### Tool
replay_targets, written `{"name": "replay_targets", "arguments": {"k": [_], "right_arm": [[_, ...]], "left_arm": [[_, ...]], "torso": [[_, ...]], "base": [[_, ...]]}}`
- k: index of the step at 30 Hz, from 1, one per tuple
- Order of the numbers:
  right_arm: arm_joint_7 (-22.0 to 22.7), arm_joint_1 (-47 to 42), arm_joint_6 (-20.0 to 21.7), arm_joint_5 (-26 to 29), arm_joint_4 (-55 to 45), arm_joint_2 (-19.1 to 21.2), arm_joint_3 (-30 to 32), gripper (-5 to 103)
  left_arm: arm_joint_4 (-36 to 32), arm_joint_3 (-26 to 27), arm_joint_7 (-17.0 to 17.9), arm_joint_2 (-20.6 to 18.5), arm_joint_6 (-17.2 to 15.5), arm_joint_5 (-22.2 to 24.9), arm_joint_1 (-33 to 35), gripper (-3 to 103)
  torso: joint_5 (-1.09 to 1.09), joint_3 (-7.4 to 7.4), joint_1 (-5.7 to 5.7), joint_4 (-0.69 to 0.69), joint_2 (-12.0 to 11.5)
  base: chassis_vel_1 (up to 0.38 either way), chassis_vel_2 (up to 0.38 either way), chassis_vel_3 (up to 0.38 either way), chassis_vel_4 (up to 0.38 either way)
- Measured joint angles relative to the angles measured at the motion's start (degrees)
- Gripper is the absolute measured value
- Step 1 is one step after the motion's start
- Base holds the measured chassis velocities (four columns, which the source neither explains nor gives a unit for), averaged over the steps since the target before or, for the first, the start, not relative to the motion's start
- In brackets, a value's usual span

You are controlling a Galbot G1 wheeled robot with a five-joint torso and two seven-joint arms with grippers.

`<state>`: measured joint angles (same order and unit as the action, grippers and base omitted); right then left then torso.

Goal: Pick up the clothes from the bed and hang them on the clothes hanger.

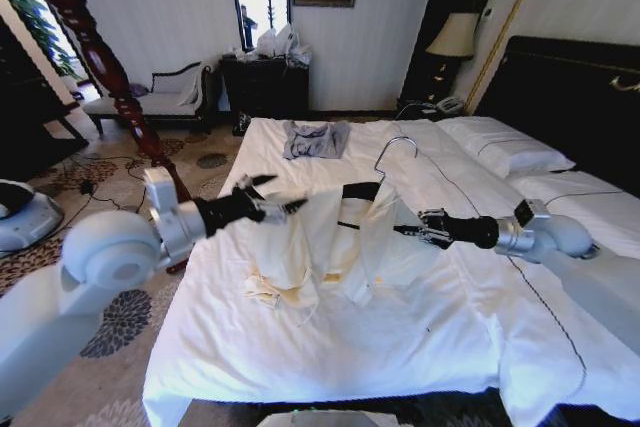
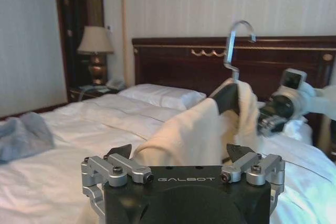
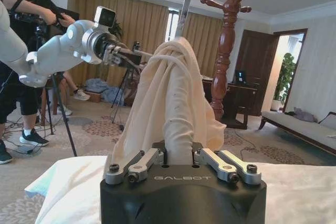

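The cream clothes [image 1: 330, 242] hang draped over the black clothes hanger [image 1: 360, 192], lifted just above the white bed [image 1: 330, 357], with the silver hook [image 1: 396, 152] pointing up. My right gripper [image 1: 402, 231] is at the garment's right side; in the right wrist view it [image 3: 179, 153] is shut on a fold of the cream fabric [image 3: 168, 93]. My left gripper [image 1: 283, 194] hovers open at the garment's left shoulder. In the left wrist view its fingers [image 2: 118, 153] stand wide apart, with the clothes [image 2: 194, 135] just beyond them and the hanger [image 2: 227, 97] showing at the top.
A blue-grey garment [image 1: 315, 139] lies at the far end of the bed. White pillows [image 1: 505, 147] and the dark headboard [image 1: 570, 97] are on the right. A reddish-brown wooden pole [image 1: 100, 67] stands left of the bed on patterned carpet. A dark cabinet [image 1: 265, 82] stands against the far wall.
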<state>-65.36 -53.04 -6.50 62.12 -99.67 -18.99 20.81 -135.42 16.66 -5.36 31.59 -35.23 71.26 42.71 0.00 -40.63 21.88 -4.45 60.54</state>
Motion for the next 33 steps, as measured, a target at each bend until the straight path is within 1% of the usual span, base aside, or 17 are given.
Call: {"name": "replay_targets", "arguments": {"k": [3,5,7,9,10,11,14,15,17,18,19,20,23,27,29,31,33], "right_arm": [[-0.6,0.2,0.0,0.0,-0.4,0.2,0.0,20],[-0.8,0.2,0.0,0.0,-0.6,0.3,0.1,20],[-1.0,0.1,-0.2,-0.4,-1.2,0.5,0.3,20],[-1.0,0.1,-0.2,-0.5,-1.4,0.6,0.4,20],[-1.0,0.0,-0.3,-0.5,-1.5,0.7,0.5,20],[-1.0,0.0,-0.3,-0.5,-1.6,0.7,0.5,20],[-1.0,-0.1,-0.7,-0.5,-2.0,1.0,0.8,20],[-1.0,-0.1,-0.7,-0.5,-2.0,1.0,0.8,20],[-0.8,-0.1,-1.1,-0.2,-2.2,1.2,1.0,20],[-0.7,-0.2,-1.2,0.0,-2.2,1.3,1.1,20],[-0.7,-0.2,-1.2,0.0,-2.2,1.3,1.1,20],[-0.7,-0.2,-1.4,0.4,-2.2,1.5,1.2,20],[-0.6,-0.2,-1.6,1.0,-2.5,1.8,1.4,20],[-0.2,-0.1,-2.2,3.2,-3.4,2.4,1.6,21],[-0.1,-0.1,-2.3,3.5,-3.4,2.6,1.7,21],[0.1,0.0,-2.7,4.1,-3.9,2.7,1.7,21],[0.6,0.0,-3.0,4.2,-3.9,2.8,1.6,22]], "left_arm": [[-0.5,-2.0,-0.2,-0.2,-0.2,0.3,-0.2,100],[-0.6,-2.4,-0.2,-0.2,-0.2,0.3,-0.3,100],[-1.2,-2.8,-0.1,-0.4,-0.6,1.7,-0.2,100],[-1.4,-2.9,0.1,-0.4,-0.6,2.2,-0.2,102],[-1.6,-2.9,0.4,-0.4,-0.6,2.6,-0.1,98],[-1.7,-3.0,0.6,-0.4,-0.6,2.9,0.0,98],[-2.2,-3.0,0.9,-0.4,-0.6,3.6,1.0,82],[-2.2,-3.0,0.9,-0.4,-0.6,3.6,1.0,82],[-2.4,-2.8,1.2,-0.3,-0.6,3.8,1.7,72],[-2.4,-2.8,1.3,-0.3,-0.7,4.0,2.0,70],[-2.4,-2.8,1.3,-0.3,-0.7,4.0,2.0,70],[-2.5,-2.7,1.3,-0.3,-0.8,4.2,2.2,66],[-2.5,-2.7,1.3,-0.3,-0.9,4.3,2.3,63],[-2.6,-3.8,1.3,0.3,-1.2,4.7,2.0,49],[-2.6,-4.0,1.3,0.4,-1.2,4.7,1.8,49],[-2.7,-4.7,0.9,0.9,-0.9,5.0,1.4,42],[-2.7,-4.8,0.6,1.0,-0.9,5.1,1.2,31]], "torso": [[0.00,0.00,0.00,0.00,0.0],[0.00,0.00,0.00,0.00,0.0],[0.00,0.00,0.00,0.00,0.0],[0.00,0.00,0.00,0.00,0.0],[0.00,0.00,0.00,0.00,0.0],[0.00,0.00,0.00,0.00,0.0],[0.00,0.00,0.00,0.00,0.0],[0.00,0.00,0.00,0.00,0.0],[-0.01,0.00,0.00,0.00,0.0],[-0.01,0.00,0.00,0.00,0.0],[-0.01,0.00,0.00,0.00,0.0],[-0.01,0.00,0.00,0.00,0.0],[0.00,0.00,0.00,0.00,0.0],[-0.01,0.00,0.00,0.00,0.0],[-0.01,0.00,0.00,0.00,0.0],[-0.01,0.00,0.00,0.00,0.0],[0.00,0.00,0.00,0.00,0.0]], "base": [[0.000,0.000,0.000,0.000],[0.000,0.000,0.000,0.000],[0.000,0.000,0.000,0.000],[0.000,0.000,0.000,0.000],[0.000,0.000,0.000,0.000],[0.000,0.000,0.000,0.000],[0.000,0.000,0.000,0.000],[0.000,0.000,0.000,0.000],[0.000,0.000,0.000,0.000],[0.000,0.000,0.000,0.000],[0.000,0.000,0.000,0.000],[0.000,0.000,0.000,0.000],[0.000,0.000,0.000,0.000],[0.000,0.000,0.000,0.000],[0.000,0.000,0.000,0.000],[0.000,0.000,0.000,0.000],[0.000,0.000,0.000,0.000]]}}
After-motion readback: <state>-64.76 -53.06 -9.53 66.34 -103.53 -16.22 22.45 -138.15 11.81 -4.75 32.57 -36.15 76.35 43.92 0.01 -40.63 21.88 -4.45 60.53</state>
